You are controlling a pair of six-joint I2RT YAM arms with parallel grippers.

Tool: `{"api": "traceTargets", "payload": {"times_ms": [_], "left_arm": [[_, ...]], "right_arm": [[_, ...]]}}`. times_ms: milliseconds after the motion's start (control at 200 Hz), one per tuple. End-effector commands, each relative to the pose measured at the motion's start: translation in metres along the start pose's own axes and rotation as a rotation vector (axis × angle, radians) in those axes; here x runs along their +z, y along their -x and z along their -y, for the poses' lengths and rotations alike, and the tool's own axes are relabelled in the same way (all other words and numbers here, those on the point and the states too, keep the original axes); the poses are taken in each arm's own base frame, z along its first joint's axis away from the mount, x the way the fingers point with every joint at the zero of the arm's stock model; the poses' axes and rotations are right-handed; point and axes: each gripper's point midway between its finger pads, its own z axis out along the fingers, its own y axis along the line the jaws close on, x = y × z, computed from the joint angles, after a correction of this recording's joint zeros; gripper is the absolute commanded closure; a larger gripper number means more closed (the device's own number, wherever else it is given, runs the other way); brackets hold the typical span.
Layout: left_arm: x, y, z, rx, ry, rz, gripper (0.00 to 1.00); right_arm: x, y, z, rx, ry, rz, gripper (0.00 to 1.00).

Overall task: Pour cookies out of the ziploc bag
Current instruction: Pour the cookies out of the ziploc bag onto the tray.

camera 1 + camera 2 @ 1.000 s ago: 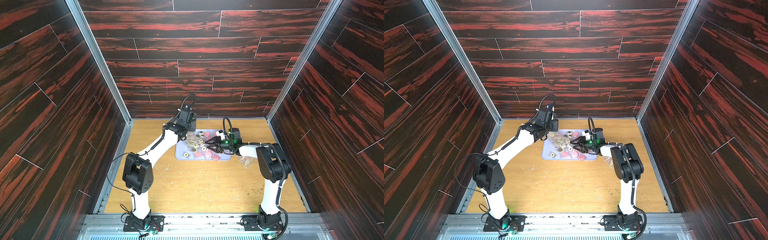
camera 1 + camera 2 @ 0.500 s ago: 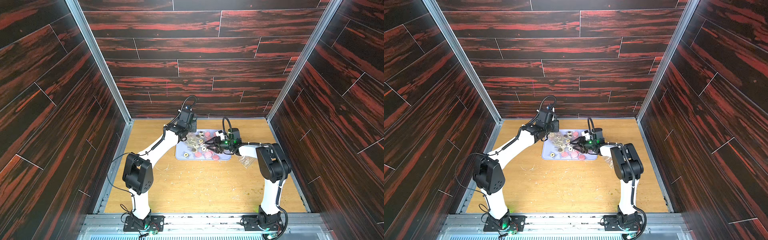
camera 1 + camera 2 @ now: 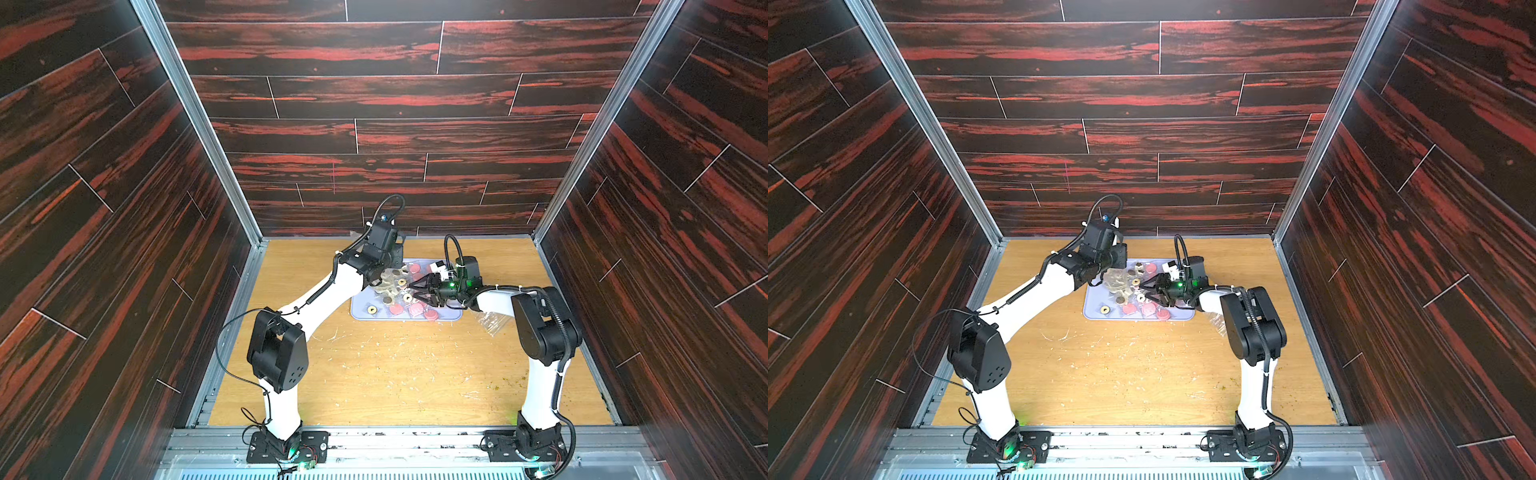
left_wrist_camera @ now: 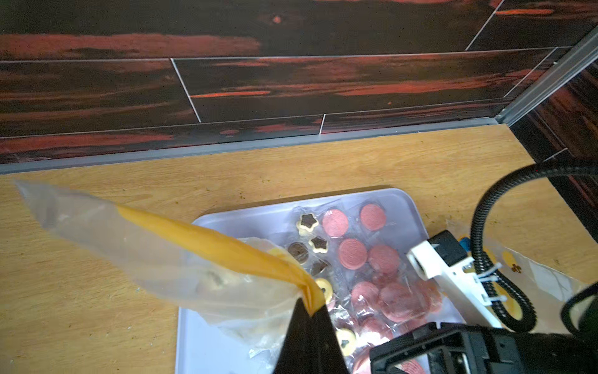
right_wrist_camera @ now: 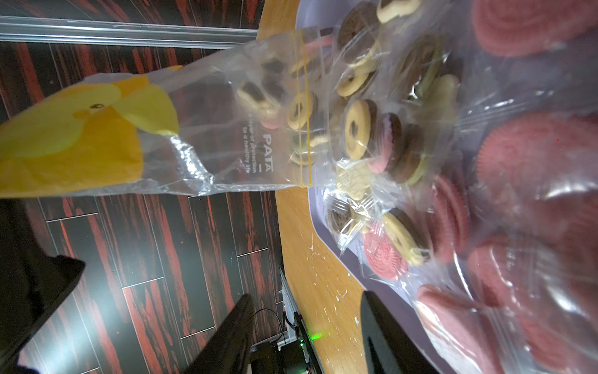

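My left gripper is shut on the yellow bottom corner of the clear ziploc bag. It holds the bag up with its mouth hanging over the pale tray. Pink wrapped cookies and small cream and brown cookies lie on the tray. A few cookies still show inside the bag near its yellow zip line. In both top views the right gripper stands open low over the tray, just right of the bag's mouth, with nothing between its fingers.
A second clear plastic bag lies on the wooden table right of the tray, beside the right arm. Pale crumbs are scattered in front of the tray. Dark panelled walls enclose the table on three sides.
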Motion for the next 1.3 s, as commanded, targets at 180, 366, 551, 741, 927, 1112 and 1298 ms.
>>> {"api": "traceTargets", "payload": {"times_ms": [180, 366, 551, 741, 927, 1112, 1298], "left_arm": [[-0.028, 0.029, 0.001, -0.022, 0.0, 0.074, 1.0], [-0.028, 0.033, 0.002, -0.003, -0.006, 0.088, 1.0], [-0.032, 0.039, 0.011, -0.032, -0.052, 0.096, 1.0], [-0.035, 0.039, 0.018, -0.047, -0.078, 0.101, 1.0], [-0.033, 0.035, 0.023, -0.049, -0.088, 0.095, 1.0], [-0.037, 0.038, 0.027, -0.053, -0.1, 0.108, 1.0], [-0.037, 0.038, 0.029, -0.053, -0.102, 0.107, 1.0]], "right_arm": [[-0.008, -0.001, -0.03, -0.064, 0.035, 0.011, 0.45], [-0.007, 0.0, -0.029, -0.061, 0.033, 0.009, 0.45], [-0.008, 0.001, -0.029, -0.059, 0.029, 0.017, 0.45], [-0.01, 0.003, -0.029, -0.057, 0.025, 0.022, 0.45], [-0.01, 0.002, -0.029, -0.056, 0.025, 0.022, 0.44], [-0.012, 0.003, -0.03, -0.058, 0.026, 0.023, 0.45], [-0.012, 0.003, -0.03, -0.059, 0.025, 0.025, 0.45]]}}
